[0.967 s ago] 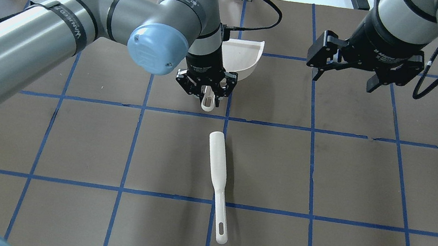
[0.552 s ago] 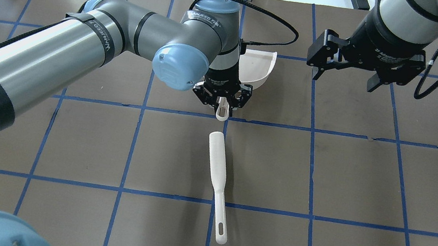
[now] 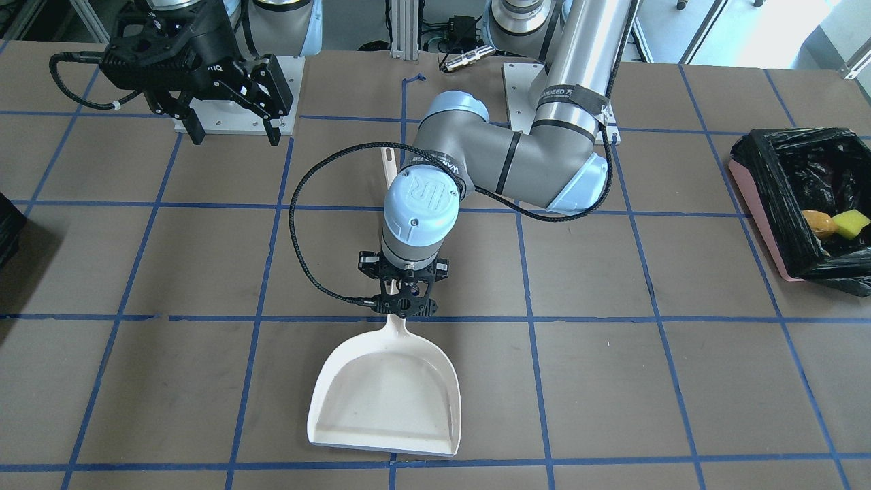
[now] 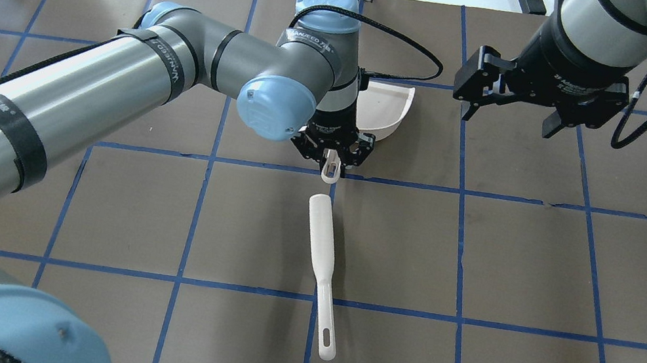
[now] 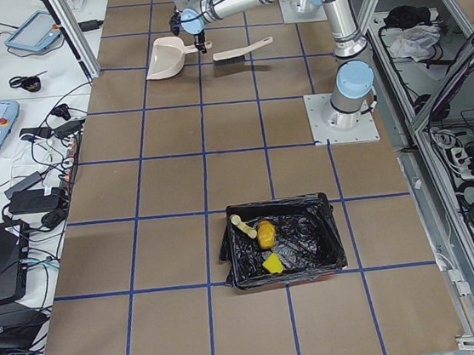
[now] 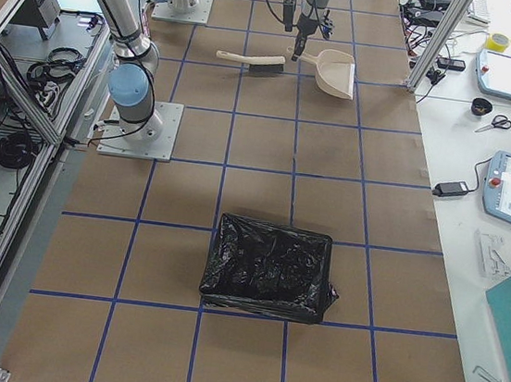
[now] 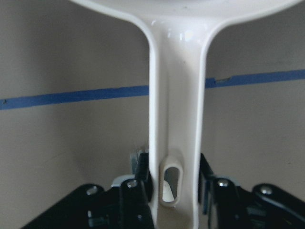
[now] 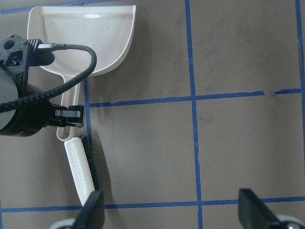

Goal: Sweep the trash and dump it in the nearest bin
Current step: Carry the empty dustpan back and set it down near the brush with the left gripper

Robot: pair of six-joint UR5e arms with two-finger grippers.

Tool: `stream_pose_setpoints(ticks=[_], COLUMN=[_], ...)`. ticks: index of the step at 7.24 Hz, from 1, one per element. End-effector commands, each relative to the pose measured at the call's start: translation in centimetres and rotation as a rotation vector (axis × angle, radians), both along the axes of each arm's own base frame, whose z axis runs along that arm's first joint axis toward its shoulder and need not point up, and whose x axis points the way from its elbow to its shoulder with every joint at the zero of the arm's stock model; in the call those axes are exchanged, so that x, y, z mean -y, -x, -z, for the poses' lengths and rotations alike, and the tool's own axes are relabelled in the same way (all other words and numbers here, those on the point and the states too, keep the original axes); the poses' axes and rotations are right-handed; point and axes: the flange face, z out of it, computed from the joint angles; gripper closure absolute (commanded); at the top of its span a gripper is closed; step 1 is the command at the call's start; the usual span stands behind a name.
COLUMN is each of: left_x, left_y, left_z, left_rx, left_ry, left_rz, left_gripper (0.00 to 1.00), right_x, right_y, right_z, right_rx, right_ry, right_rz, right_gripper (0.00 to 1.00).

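Note:
My left gripper [image 4: 332, 160] is shut on the handle of a white dustpan [image 3: 388, 395], which looks empty and sits low at the table's middle. It also shows in the left wrist view [image 7: 174, 176]. My right gripper [image 4: 513, 108] is open and empty, hovering to the right of the pan. The pink-sided bin [image 3: 752, 197] with its black bag stands at the robot's far left. Inside it lie a golden-brown lump [image 3: 816, 223] and, in the exterior left view, a pale curved apple-core piece [image 5: 241, 226].
A white hand brush [image 4: 322, 248] lies on the table just in front of the dustpan's handle, with its handle pointing toward the robot. A yellow-green wedge [image 3: 850, 223] also lies in the bin. Blue tape lines grid the brown table.
My left arm has carried the dustpan to the right in the overhead view, closer to the brush tip. The right gripper and the brush have not moved.

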Motion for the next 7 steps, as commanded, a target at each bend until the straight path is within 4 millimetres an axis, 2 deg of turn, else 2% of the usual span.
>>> stream_pose_setpoints(ticks=[1,2,3,4,5,7], left_x=[-0.2,-0.3,-0.3,-0.5,-0.6,-1.0], left_y=[0.4,0.4,0.4,0.4,0.4,0.3], left_z=[0.6,0.9,0.9,0.4,-0.7,-2.9], left_rx=[0.001,0.004,0.003,0.002,-0.005,-0.049], left_ry=[-0.003,-0.01,-0.01,-0.013,-0.002,-0.031], left_rz=[0.01,0.01,0.01,0.007,-0.006,-0.083], left_gripper=[1.0,1.0,0.92,0.09,0.0,0.0], right_x=[-0.1,0.0,-0.1,-0.1,-0.1,-0.1], right_y=[0.0,0.0,0.0,0.0,0.0,0.0], right_z=[0.1,0.1,0.1,0.1,0.1,0.1], right_rx=[0.0,0.0,-0.002,-0.002,0.0,-0.002], right_ry=[-0.001,-0.003,-0.001,-0.002,-0.001,-0.002], right_rz=[0.001,0.001,0.001,0.001,-0.001,-0.001], right_gripper=[0.0,0.0,0.0,0.0,0.0,0.0])
